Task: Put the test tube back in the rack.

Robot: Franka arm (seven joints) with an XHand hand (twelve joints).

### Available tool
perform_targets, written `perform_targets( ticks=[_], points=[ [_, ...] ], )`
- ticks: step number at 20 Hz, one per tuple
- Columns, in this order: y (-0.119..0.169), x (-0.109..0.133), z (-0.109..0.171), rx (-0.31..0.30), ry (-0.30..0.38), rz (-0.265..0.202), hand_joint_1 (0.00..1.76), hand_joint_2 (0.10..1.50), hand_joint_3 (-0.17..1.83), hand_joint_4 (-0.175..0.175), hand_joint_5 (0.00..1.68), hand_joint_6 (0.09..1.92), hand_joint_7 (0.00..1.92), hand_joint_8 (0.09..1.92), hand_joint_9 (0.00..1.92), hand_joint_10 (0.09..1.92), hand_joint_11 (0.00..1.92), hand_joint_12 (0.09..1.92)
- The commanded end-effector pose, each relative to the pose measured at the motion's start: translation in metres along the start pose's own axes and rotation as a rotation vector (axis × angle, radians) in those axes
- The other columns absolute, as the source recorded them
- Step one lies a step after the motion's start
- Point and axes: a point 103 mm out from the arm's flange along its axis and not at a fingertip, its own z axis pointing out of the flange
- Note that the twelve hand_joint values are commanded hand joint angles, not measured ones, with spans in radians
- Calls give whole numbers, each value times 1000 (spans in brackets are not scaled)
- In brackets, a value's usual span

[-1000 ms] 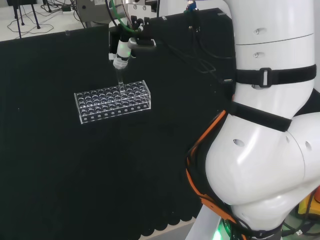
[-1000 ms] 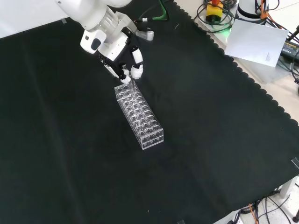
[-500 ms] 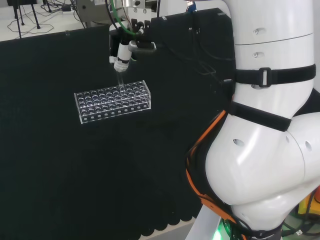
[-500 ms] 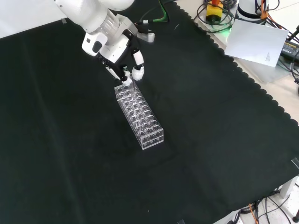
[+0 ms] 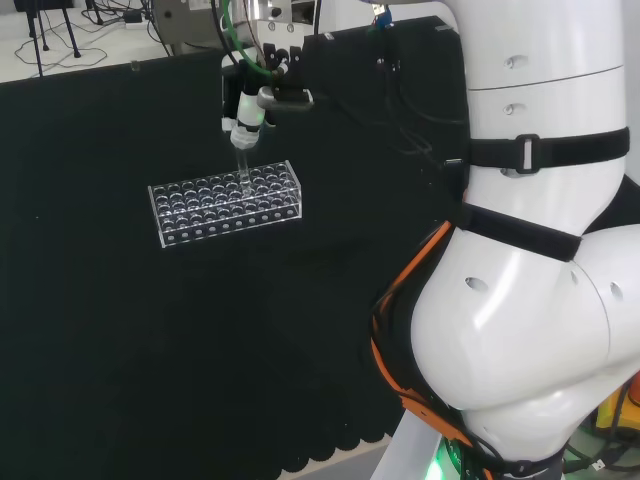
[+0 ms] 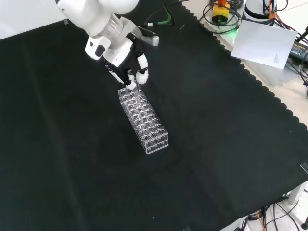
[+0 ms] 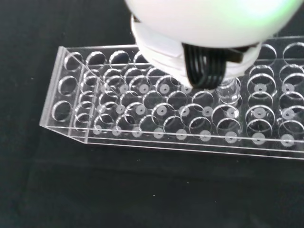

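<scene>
Black cloth (image 6: pixel 202 144) covered the bench, and on it stood a clear rack (image 6: pixel 143 118) of many round holes, long and narrow, with every visible hole apparently vacant. Above the rack's far end in the front view hung the hand (image 6: pixel 129 67), its fingers curled round the top of a clear test tube (image 5: pixel 242 170), which it pinched nearly upright. In the head view the tube's lower end reached down to the rack's top plate, toward the right-hand part of the back row; whether the tip had entered a hole or merely rested at its mouth could not be told. In the wrist view, part of the tube (image 7: pixel 230 88) showed below the blurred white of the hand (image 7: pixel 209 23), standing over the rack (image 7: pixel 61 128). The step in hand looked to be the insertion itself. The next move would call for a straight descent with the tube kept plumb over one hole, then a release once it was seated, since a tilted entry might catch the rim and shift the light rack.
</scene>
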Motion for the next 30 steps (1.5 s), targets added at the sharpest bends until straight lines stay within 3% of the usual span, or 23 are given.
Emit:
perform_targets(
  ticks=[1,5,21,30],
  points=[
    [3,-10,8,3,4,20,1444,565,690,-175,1473,87,1474,604,1513,188,1433,1043],
    [1,-15,7,-3,30,53,1444,565,690,-175,1473,87,1474,604,1513,188,1433,1043],
    [10,-15,10,35,3,28,1444,565,690,-175,1474,87,1474,603,1514,188,1433,1043],
    [22,-11,32,56,15,19,1444,565,689,-175,1475,87,1475,602,1513,187,1433,1043]
  ],
)
